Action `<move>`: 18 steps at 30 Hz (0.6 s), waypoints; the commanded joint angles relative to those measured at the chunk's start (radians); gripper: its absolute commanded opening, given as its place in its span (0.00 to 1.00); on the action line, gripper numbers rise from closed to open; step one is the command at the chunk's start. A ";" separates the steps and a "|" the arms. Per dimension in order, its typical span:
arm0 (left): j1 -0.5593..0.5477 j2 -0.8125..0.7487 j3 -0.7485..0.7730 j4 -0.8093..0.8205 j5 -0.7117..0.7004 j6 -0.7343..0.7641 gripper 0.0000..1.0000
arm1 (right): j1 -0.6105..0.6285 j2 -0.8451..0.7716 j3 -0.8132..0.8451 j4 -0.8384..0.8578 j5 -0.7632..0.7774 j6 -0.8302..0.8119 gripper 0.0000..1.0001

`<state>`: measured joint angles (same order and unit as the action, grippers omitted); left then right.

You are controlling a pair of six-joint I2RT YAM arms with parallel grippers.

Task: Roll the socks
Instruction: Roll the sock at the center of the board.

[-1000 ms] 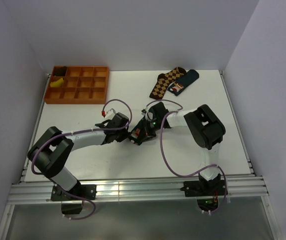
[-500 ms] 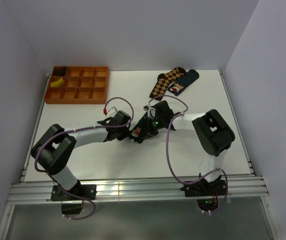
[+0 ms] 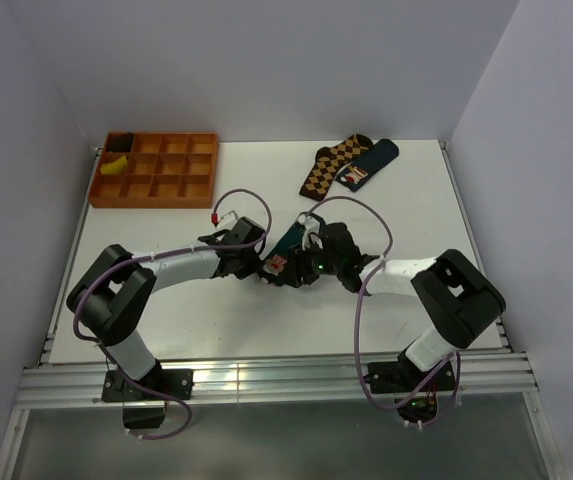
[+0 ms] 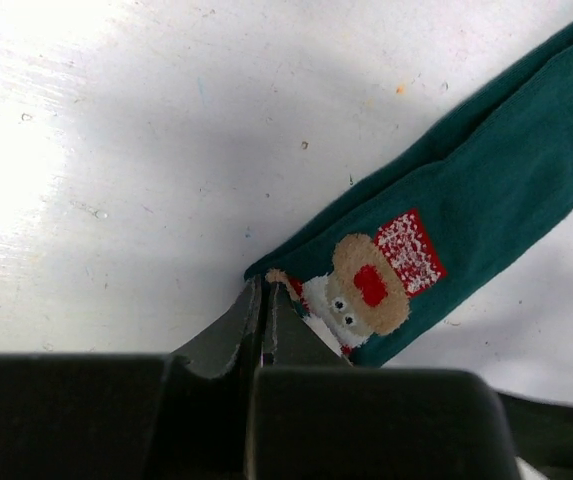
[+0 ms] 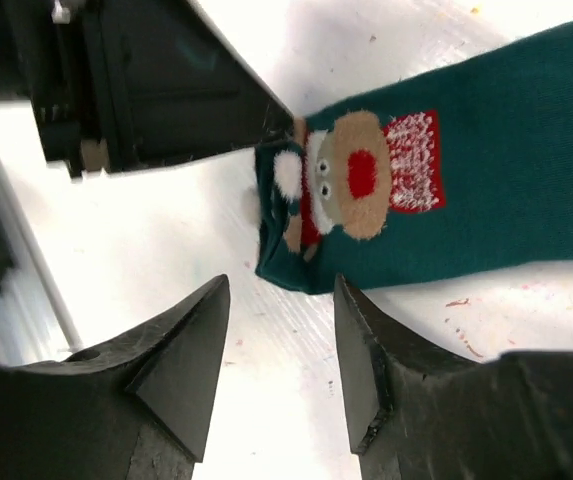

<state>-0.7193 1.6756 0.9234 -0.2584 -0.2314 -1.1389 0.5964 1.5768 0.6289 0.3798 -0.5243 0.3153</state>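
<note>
A dark teal sock [image 4: 486,190] with a bear patch [image 4: 371,285] lies flat and stretched out at mid-table [image 3: 288,241]. My left gripper [image 4: 264,287] is shut, its tips pinching the corner of the sock's end beside the patch [image 3: 262,266]. The right gripper [image 5: 281,290] stands open just short of that same end [image 5: 506,180], with only bare table between its fingers [image 3: 294,274]. A second dark sock [image 3: 370,163] with a colourful patch lies at the back right.
A brown argyle sock [image 3: 328,167] lies against the second dark sock. An orange compartment tray [image 3: 156,170] sits at the back left, holding a yellow item [image 3: 115,166] and a dark bundle [image 3: 118,146]. White walls close in the table on three sides.
The right gripper has opened and let go of the sock, and its arm has swung out to the right. The left gripper has closed on the sock's end.
</note>
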 commanded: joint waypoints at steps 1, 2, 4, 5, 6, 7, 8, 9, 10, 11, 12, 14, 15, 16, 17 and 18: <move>0.006 0.032 0.034 -0.053 0.003 0.036 0.00 | 0.069 -0.066 -0.038 0.154 0.209 -0.114 0.54; 0.006 0.035 0.035 -0.053 0.006 0.039 0.00 | 0.103 -0.069 -0.046 0.160 0.236 -0.123 0.54; 0.006 0.035 0.038 -0.054 0.010 0.041 0.00 | 0.127 -0.058 -0.051 0.175 0.277 -0.140 0.54; 0.006 0.035 0.041 -0.056 0.007 0.042 0.00 | 0.135 -0.051 -0.052 0.186 0.285 -0.140 0.54; 0.006 0.033 0.043 -0.059 0.009 0.045 0.00 | 0.149 -0.046 -0.060 0.198 0.297 -0.140 0.54; 0.006 0.032 0.045 -0.059 0.009 0.045 0.00 | 0.155 -0.043 -0.063 0.220 0.331 -0.146 0.54; 0.006 0.029 0.045 -0.062 0.009 0.048 0.00 | 0.164 -0.037 -0.072 0.229 0.343 -0.151 0.54; 0.006 0.029 0.048 -0.067 0.006 0.051 0.00 | 0.181 -0.035 -0.078 0.243 0.354 -0.157 0.54; 0.006 0.029 0.051 -0.071 0.003 0.054 0.00 | 0.189 -0.032 -0.080 0.255 0.374 -0.168 0.54; 0.007 0.027 0.052 -0.073 0.003 0.056 0.00 | 0.197 -0.021 -0.077 0.249 0.395 -0.171 0.54; 0.006 0.027 0.054 -0.074 0.003 0.057 0.00 | 0.203 -0.017 -0.064 0.240 0.409 -0.176 0.54; 0.006 0.026 0.054 -0.071 0.001 0.059 0.00 | 0.220 -0.008 -0.061 0.241 0.426 -0.196 0.54; 0.006 0.026 0.055 -0.071 0.003 0.059 0.00 | 0.226 0.005 -0.058 0.237 0.429 -0.200 0.53; 0.006 0.027 0.057 -0.073 0.004 0.062 0.00 | 0.239 0.009 -0.055 0.232 0.432 -0.209 0.53; 0.006 0.029 0.057 -0.073 0.004 0.062 0.00 | 0.247 0.014 -0.052 0.232 0.438 -0.214 0.53; 0.007 0.030 0.058 -0.073 0.006 0.064 0.00 | 0.255 0.023 -0.052 0.231 0.451 -0.220 0.52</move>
<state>-0.7166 1.6932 0.9554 -0.2886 -0.2245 -1.1076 0.8234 1.5734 0.5613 0.5655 -0.1383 0.1432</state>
